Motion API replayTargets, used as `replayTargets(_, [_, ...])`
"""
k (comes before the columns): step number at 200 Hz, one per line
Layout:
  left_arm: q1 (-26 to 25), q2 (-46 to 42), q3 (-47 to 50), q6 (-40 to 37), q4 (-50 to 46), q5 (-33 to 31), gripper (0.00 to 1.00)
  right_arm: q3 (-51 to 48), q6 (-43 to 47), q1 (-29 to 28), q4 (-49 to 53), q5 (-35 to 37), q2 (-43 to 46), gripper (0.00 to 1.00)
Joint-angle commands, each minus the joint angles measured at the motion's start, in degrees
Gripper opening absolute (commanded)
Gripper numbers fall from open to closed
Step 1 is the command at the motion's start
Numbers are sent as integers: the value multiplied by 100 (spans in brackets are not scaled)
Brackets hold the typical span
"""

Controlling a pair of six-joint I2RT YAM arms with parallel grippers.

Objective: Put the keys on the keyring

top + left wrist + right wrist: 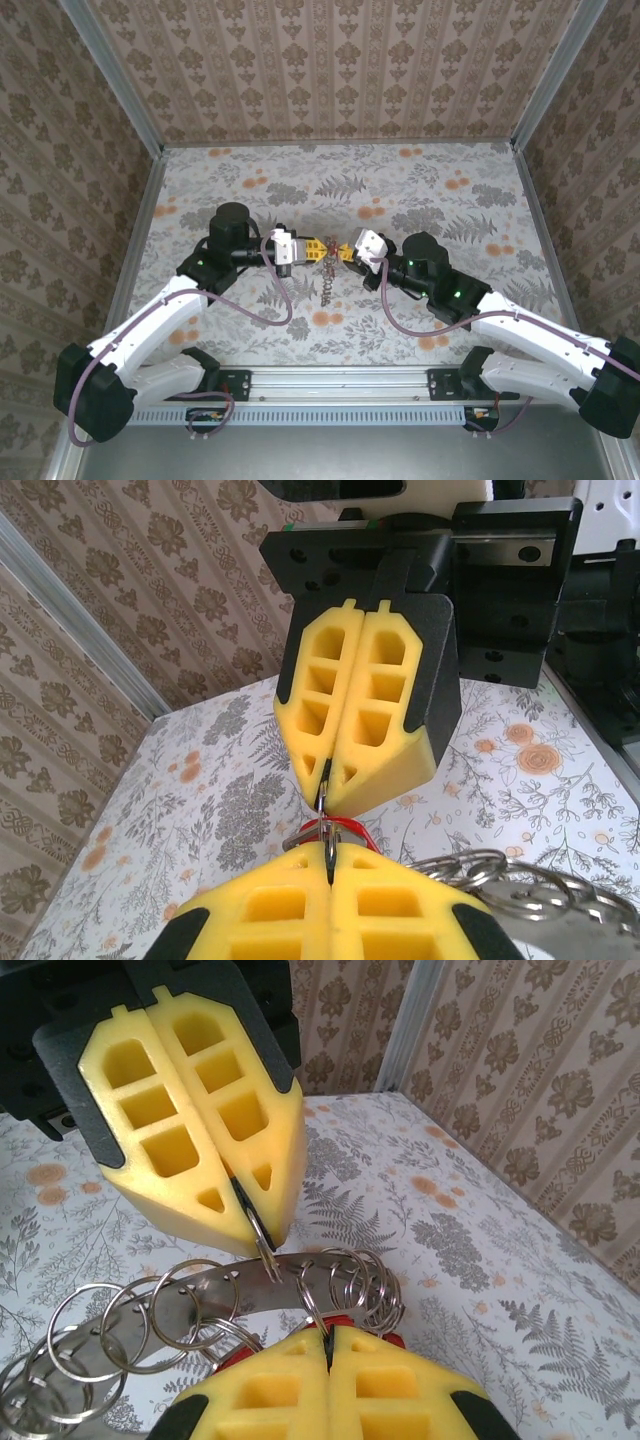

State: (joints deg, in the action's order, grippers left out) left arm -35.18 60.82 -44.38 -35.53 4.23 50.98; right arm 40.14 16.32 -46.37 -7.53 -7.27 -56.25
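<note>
Light: bright, even, diffuse from overhead; I note faint soft shadows on the table [440, 335]. Overhead view: sharp, walls bowing slightly at 10 and 2 o'clock. Left wrist view: keyring [530, 895] blurred at 5 o'clock. Right wrist view: mild sheen on its metal, 7 o'clock rings soft.

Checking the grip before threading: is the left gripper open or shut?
Shut: the left gripper has its yellow fingers pressed together, pinching a thin metal ring.

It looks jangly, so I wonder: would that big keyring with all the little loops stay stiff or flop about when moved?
The keyring itself looks like a rigid metal band, so probably stiff. Its small loops hang loose through holes, so they'd likely swing and tangle. Bare metal: likely slippery and heavy for its size.
</note>
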Motion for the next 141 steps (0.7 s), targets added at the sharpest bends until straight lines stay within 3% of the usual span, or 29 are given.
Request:
replayTargets(1, [-15,27,-213,62,70,195,0,161,-14,-34,-36,100,0,0])
replayTargets(141, [-15,97,-250,238,231,-96,0,158,-40,-48,-38,-104,-39,0])
